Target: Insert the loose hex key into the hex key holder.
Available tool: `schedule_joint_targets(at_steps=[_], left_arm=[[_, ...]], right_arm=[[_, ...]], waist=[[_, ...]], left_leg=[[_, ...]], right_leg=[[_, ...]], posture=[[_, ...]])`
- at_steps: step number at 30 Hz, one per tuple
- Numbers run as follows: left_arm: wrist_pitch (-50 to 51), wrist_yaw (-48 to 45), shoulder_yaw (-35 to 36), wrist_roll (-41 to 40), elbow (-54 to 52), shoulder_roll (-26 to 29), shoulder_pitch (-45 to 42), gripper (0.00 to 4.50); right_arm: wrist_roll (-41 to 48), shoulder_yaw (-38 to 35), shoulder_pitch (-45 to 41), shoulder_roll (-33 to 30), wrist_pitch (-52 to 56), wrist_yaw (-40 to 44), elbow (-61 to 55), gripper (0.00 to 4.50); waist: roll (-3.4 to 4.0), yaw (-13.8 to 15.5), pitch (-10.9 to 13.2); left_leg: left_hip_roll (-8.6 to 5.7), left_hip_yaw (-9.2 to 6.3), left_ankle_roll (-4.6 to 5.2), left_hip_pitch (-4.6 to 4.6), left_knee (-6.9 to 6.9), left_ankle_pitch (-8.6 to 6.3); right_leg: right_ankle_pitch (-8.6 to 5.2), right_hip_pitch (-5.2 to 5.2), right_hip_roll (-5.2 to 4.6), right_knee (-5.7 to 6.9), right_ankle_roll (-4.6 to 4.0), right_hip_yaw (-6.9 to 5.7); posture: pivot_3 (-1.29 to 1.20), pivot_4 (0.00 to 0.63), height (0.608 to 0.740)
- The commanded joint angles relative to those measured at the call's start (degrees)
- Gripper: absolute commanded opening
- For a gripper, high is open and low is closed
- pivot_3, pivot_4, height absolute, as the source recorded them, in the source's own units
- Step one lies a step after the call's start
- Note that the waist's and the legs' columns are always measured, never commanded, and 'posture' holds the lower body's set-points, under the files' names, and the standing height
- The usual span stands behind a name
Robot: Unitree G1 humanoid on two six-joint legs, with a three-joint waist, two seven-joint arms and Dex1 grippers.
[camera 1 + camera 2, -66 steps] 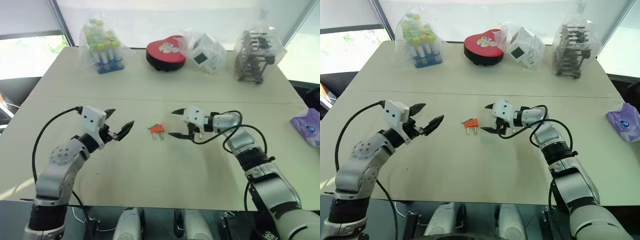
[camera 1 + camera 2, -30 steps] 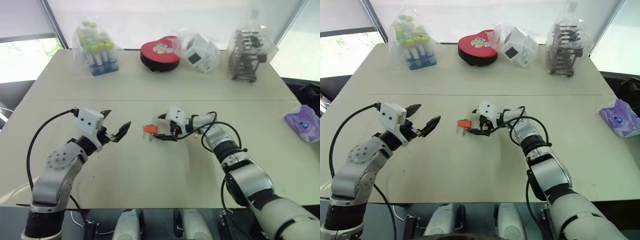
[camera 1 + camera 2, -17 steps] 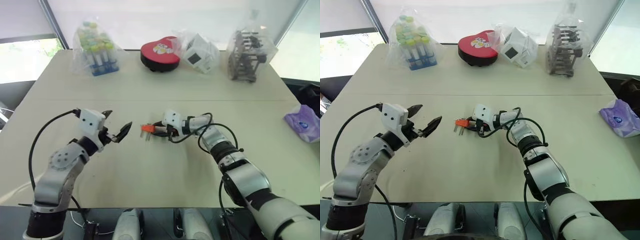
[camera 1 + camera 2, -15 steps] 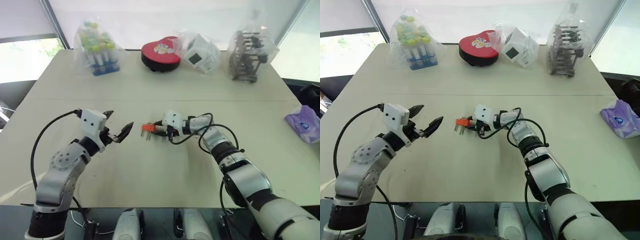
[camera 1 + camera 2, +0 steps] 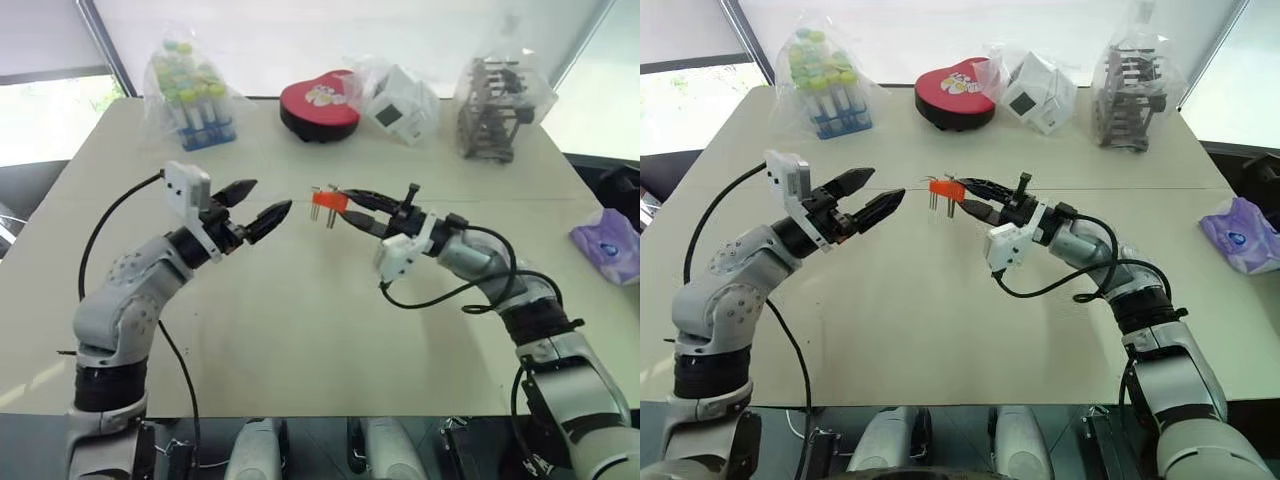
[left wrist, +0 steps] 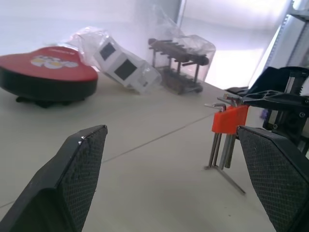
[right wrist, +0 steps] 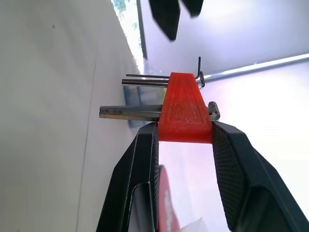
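The right gripper (image 5: pixel 967 198) has its jaws clamped on the hex key holder (image 5: pixel 942 187), holding it above the table (image 5: pixel 940 330) with its keys hanging down, likely to offer it up for loading. The left gripper (image 5: pixel 868 196), jaws wide and empty, points at it from just beside. I cannot pick out the loose hex key, and no writing on the far red heart-shaped box (image 5: pixel 958 97) is legible.

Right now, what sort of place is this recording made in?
Probably a lab or test room by a window: a plain table holds props along its far edge: a rack of tubes, a red heart-shaped box and a bagged white box.
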Motion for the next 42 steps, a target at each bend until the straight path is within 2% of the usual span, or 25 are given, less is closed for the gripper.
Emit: schedule_joint_targets(at_steps=[1,5,13,36,39,42], left_arm=[[3.4,-4.9,-0.1,-4.6,0.9,2.1,-2.7,4.5],[5.6,-8.9,-1.9,-5.3,2.4,4.1,-3.9,4.5],[4.4,-12.0,-4.8,-2.9,3.6,4.8,-4.9,4.5],[0.7,-13.5,-6.4,0.2,5.7,1.7,-6.2,4.5],[0.7,-13.2,-6.3,0.2,6.0,1.4,-6.5,3.61],[0.7,-13.1,-6.2,0.2,6.0,1.1,-6.4,2.18]], right_arm=[[-0.1,-1.1,-0.1,-0.7,-1.9,-2.3,-5.1,0.98],[0.4,-0.2,-1.0,-0.8,-2.2,-1.8,-5.7,0.98],[3.5,2.7,-2.3,-1.1,-2.8,2.5,-4.8,0.98],[5.2,4.7,-3.1,-1.0,-3.4,6.3,-4.1,0.98],[5.1,4.7,-2.9,-1.0,-3.4,6.3,-4.1,0.98],[5.0,4.6,-2.8,-1.1,-3.3,6.3,-4.1,0.98]], waist=[[-0.02,0.2,0.0],[-0.04,0.4,0.0],[-0.04,0.3,0.0],[-0.04,0.4,0.0],[-0.04,0.4,0.0],[-0.04,0.3,0.0]], left_leg=[[0.0,-0.01,0.01,0.0,0.01,0.0],[-0.03,-0.03,0.04,-0.02,0.02,-0.02],[-0.04,-0.04,0.32,-0.02,0.02,-0.18],[-0.04,-0.03,0.34,-0.03,0.03,-0.19],[-0.04,-0.03,0.34,-0.02,0.03,-0.19],[-0.04,-0.03,0.34,-0.03,0.03,-0.19]], right_leg=[[0.0,0.01,0.0,-0.02,-0.01,0.0],[-0.01,0.04,-0.03,-0.06,-0.01,0.0],[-0.01,0.05,-0.03,-0.07,-0.02,0.0],[-0.01,0.05,-0.04,-0.06,-0.02,0.0],[-0.01,0.05,-0.03,-0.06,-0.02,0.01],[-0.01,0.05,-0.03,-0.06,-0.02,0.0]], posture=[[0.0,0.15,0.74],[0.0,0.15,0.74],[0.0,0.15,0.74],[0.0,0.15,0.74],[0.0,0.15,0.74],[0.0,0.15,0.74]])
